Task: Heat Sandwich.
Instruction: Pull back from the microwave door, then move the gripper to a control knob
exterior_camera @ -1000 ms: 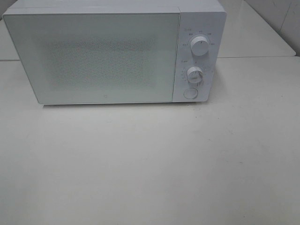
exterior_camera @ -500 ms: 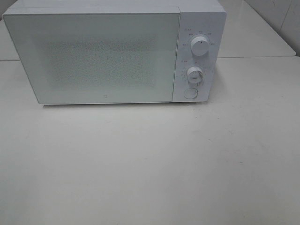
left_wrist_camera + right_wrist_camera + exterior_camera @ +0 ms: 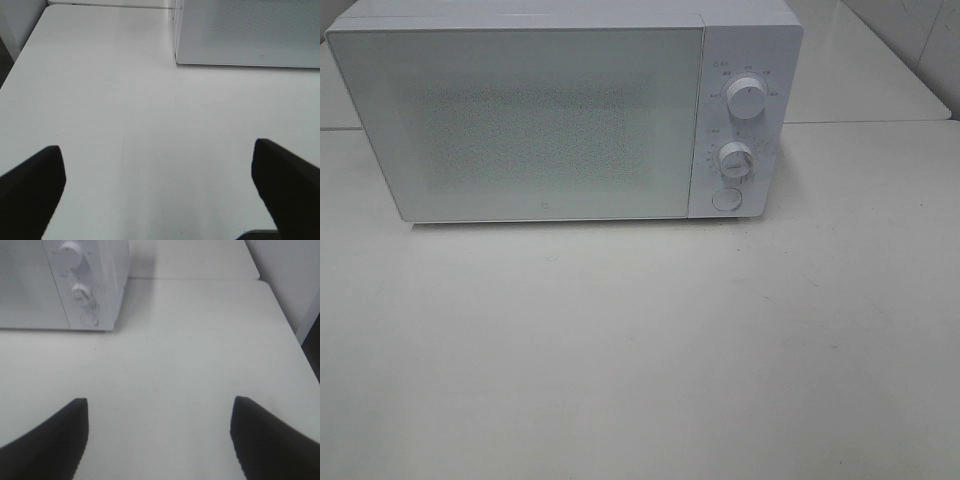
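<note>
Surface: the white surface [image 3: 640, 350] is being taken up at its far side by the microwave alone.
Microwave: the microwave [image 3: 560, 110] is being kept shut, with its door [image 3: 520, 120] turned toward both arms.
Left gripper: the left gripper [image 3: 155, 152] is being held spread and empty above the surface, well short of the microwave.
Right gripper: the right gripper [image 3: 160, 402] is being held spread and empty, pointed toward the microwave's right end.
Button: the round button [image 3: 725, 199] beside the door is being judged nearer to the right gripper.
Sandwich: the sandwich is not being shown in any view; whether it is being hidden behind the door cannot be told.
</note>
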You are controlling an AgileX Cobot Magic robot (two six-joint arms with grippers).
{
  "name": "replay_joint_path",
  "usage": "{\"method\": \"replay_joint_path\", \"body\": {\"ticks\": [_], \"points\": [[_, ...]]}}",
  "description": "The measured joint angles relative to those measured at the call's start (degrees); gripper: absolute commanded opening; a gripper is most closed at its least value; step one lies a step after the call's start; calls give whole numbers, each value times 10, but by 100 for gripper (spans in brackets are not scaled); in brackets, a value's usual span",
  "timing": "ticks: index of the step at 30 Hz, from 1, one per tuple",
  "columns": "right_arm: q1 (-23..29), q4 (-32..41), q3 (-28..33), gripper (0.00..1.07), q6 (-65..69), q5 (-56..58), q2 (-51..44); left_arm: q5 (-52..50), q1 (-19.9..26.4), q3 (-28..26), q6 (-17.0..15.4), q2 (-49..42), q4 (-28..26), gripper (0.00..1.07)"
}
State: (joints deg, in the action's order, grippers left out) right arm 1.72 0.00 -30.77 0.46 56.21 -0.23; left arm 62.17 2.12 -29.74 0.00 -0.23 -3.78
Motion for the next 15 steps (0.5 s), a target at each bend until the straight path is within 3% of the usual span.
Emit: {"method": "replay_joint_path", "body": {"ticks": [15], "points": [[0,14,-16,76,2,-147,142,0,0,0,0,0,0,96]]}}
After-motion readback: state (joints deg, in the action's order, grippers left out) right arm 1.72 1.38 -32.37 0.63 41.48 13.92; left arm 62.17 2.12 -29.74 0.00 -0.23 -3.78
